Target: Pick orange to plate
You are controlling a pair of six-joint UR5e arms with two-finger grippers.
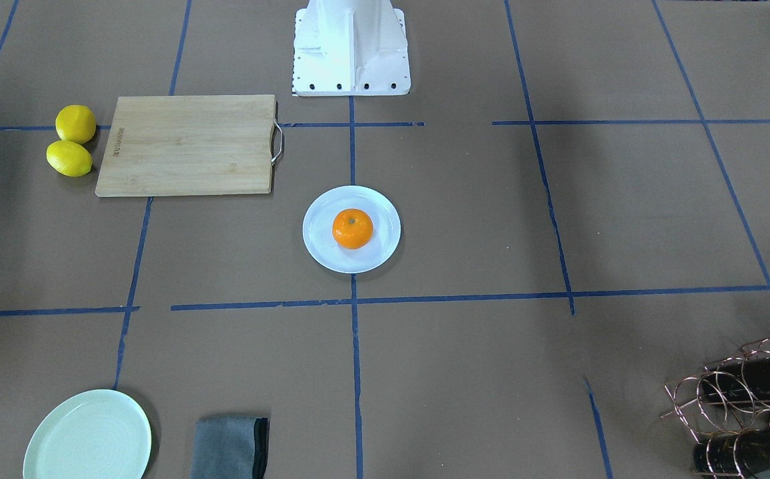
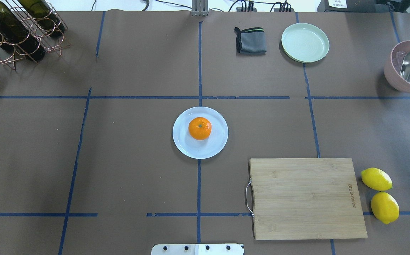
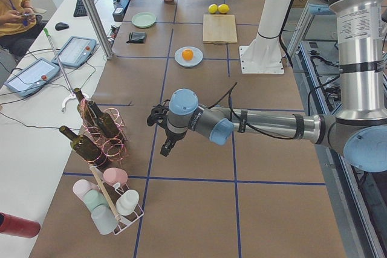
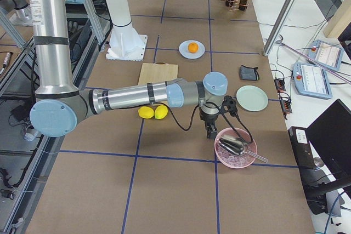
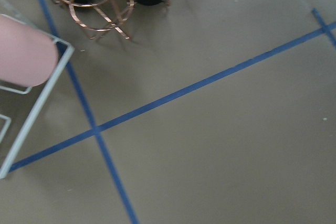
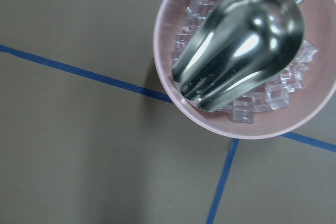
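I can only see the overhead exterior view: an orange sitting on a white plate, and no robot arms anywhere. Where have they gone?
Observer: Both are off to the sides. The exterior left view shows the left gripper hanging over the table near the wine rack.
Visitor: And the other one?
Observer: At the opposite end. The exterior right view shows the right gripper close to the pink bowl.
Visitor: I see a metal scoop in that bowl. Is there anything under it?
Observer: Yes. The right wrist view shows clear ice cubes beneath the scoop.
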